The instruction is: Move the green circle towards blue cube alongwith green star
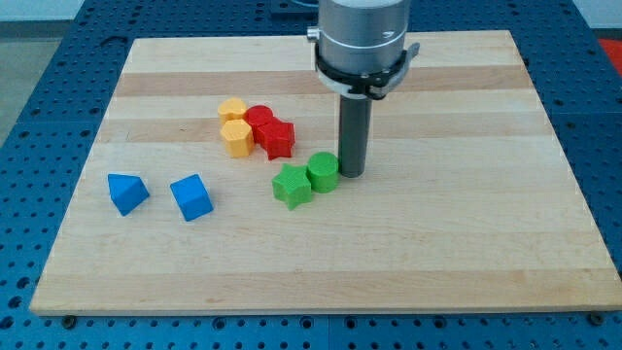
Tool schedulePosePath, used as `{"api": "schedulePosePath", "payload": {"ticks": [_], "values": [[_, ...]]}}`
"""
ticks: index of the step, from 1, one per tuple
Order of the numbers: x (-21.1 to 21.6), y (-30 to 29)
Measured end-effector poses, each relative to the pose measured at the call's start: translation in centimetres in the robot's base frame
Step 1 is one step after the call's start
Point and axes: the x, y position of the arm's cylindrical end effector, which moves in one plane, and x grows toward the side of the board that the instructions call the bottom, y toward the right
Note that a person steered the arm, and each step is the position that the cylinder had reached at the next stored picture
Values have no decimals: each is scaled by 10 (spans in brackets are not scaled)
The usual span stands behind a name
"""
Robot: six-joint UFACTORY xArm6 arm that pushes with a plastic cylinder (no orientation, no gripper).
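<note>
Two greens touching mid-frame: green circle (323, 171), green star (292, 186) | my tip (351, 173) just right | no claw | blue cube (191, 197) apart, lower left | push pending

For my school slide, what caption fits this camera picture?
My tip beside the green circle, which touches the green star.

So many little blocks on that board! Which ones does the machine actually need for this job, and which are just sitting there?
Needed for the job:
green circle, touching my tip on its right
green star, touching the circle's left
blue cube, the target

Just lying about:
blue triangle-like block
two yellow blocks
two red blocks
</note>
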Motion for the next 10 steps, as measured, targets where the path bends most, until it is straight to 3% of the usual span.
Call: {"api": "schedulePosePath", "payload": {"ticks": [10], "values": [[31,-168]]}}
